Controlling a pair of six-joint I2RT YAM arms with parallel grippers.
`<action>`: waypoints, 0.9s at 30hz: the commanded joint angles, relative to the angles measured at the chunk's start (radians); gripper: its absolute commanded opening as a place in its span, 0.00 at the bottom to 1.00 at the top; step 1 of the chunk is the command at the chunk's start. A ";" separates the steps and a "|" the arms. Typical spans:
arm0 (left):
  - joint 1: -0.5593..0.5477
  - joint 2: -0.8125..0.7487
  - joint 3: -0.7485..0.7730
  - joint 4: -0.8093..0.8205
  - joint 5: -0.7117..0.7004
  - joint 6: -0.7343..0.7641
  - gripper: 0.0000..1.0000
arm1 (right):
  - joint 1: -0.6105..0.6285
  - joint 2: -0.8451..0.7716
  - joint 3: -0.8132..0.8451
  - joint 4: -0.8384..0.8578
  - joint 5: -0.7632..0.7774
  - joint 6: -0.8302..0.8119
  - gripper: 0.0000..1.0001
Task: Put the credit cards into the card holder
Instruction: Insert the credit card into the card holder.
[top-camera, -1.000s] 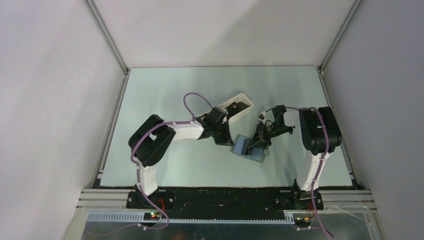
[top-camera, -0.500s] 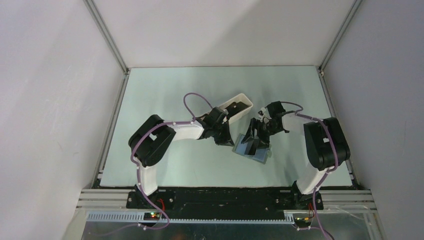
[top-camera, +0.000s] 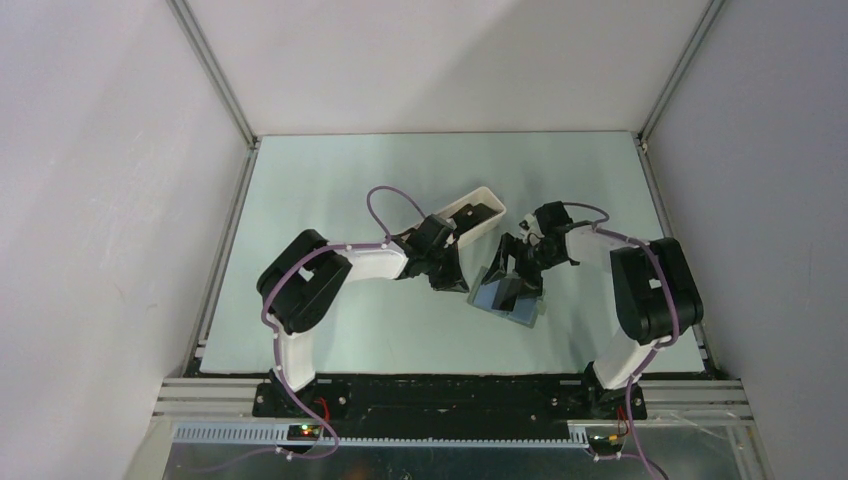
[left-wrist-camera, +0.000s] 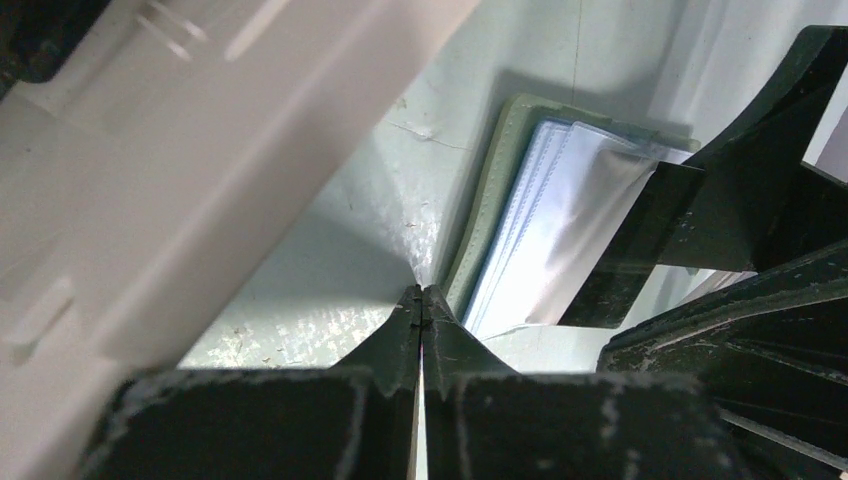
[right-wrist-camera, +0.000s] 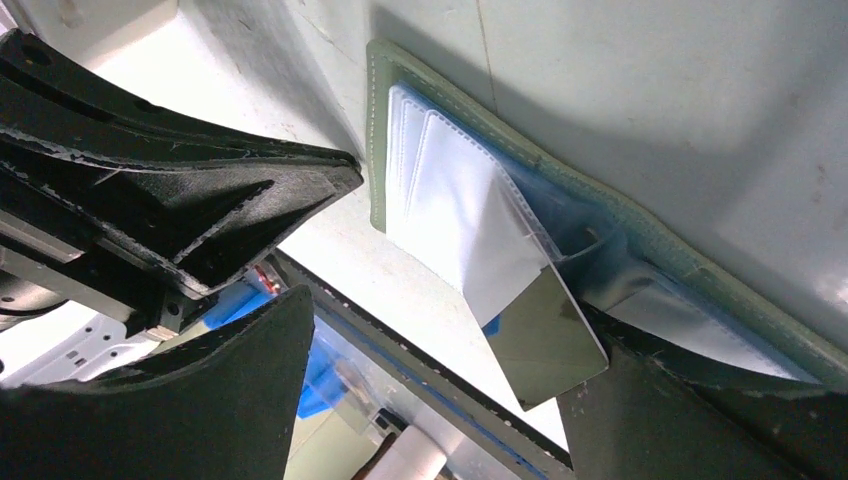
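Observation:
The card holder (top-camera: 492, 298) lies open on the table, grey-green rim with clear sleeves (right-wrist-camera: 450, 200). One glossy dark credit card (right-wrist-camera: 545, 340) stands half inside a sleeve, its free corner beside my right gripper's far finger (right-wrist-camera: 680, 420). My right gripper (top-camera: 518, 268) hangs open over the holder, jaws wide and not clamping the card. My left gripper (left-wrist-camera: 422, 292) is shut and empty, its tips down on the table at the holder's green edge (left-wrist-camera: 495, 190). The same card (left-wrist-camera: 640, 240) shows in the left wrist view. Another dark card (top-camera: 487, 210) lies in the white tray.
A long white tray (top-camera: 470, 222) stands just behind my left gripper, and its wall (left-wrist-camera: 200, 150) fills the left of the left wrist view. Both grippers crowd the holder from either side. Metal frame rails edge the table.
My right gripper has opened from shut and let go of the card, which stays stuck in the sleeve. The right arm shifted back and right. My left gripper has not moved.

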 joint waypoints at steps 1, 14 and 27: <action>-0.013 0.045 -0.039 -0.098 -0.031 -0.018 0.00 | -0.011 -0.059 0.000 -0.065 0.130 -0.055 0.89; -0.006 0.019 -0.047 -0.058 0.000 -0.046 0.03 | -0.006 -0.047 0.001 -0.065 0.091 -0.084 0.93; 0.023 0.043 -0.142 0.265 0.170 -0.108 0.43 | -0.004 0.069 0.027 0.027 -0.058 -0.111 0.91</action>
